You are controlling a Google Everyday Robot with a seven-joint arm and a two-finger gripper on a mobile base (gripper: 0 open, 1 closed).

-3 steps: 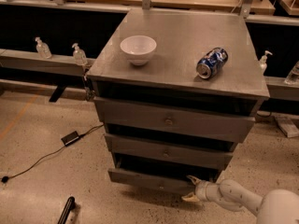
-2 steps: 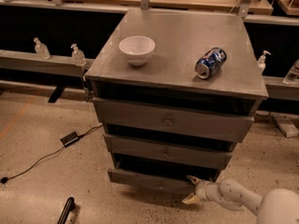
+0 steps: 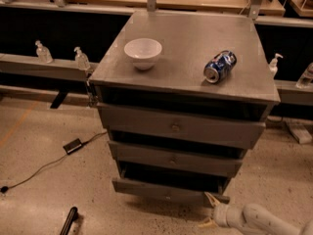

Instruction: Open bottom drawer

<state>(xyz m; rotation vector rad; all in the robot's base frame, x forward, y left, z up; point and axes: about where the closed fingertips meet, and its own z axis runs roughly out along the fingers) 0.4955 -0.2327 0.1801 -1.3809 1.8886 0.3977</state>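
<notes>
Camera view: narrow grey wooden bottom drawer (image 3: 161, 189), partly out; pale two-finger claw (image 3: 209, 211) spread beside its right corner; off-centre pull may skew and jam it.

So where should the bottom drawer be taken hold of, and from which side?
Probably the small centre knob of the bottom drawer, approached straight from the front: the front is flat and plain, so nothing else sticks out to pinch. The gripper sits low by the front's right end, fingers spread, well off the knob.
</notes>
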